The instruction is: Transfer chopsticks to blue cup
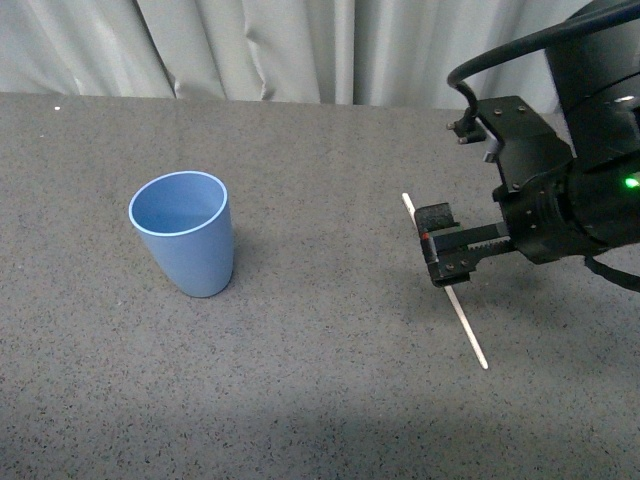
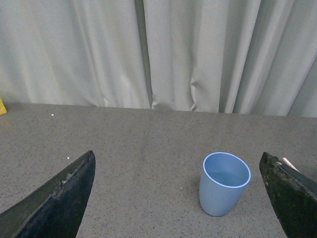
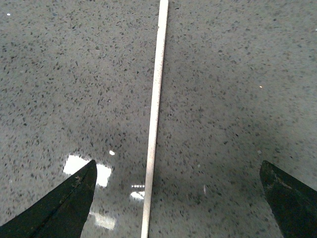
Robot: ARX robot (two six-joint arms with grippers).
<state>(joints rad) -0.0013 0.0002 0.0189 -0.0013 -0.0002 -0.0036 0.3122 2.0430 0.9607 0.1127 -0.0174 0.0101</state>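
Note:
The chopstick (image 1: 468, 325) is a thin cream-white stick lying flat on the grey table at the right. My right gripper (image 1: 438, 245) is open and hovers just above its middle, hiding part of it. In the right wrist view the chopstick (image 3: 154, 114) runs between the open fingers (image 3: 64, 208), nearer one of them. The blue cup (image 1: 184, 232) stands upright and empty at the left. The left wrist view shows the cup (image 2: 224, 183) ahead of my open, empty left gripper (image 2: 178, 198). The left gripper is out of the front view.
Grey speckled table (image 1: 300, 380) with pale curtains (image 1: 250, 45) along its far edge. A small yellow object (image 2: 2, 106) shows at the edge of the left wrist view.

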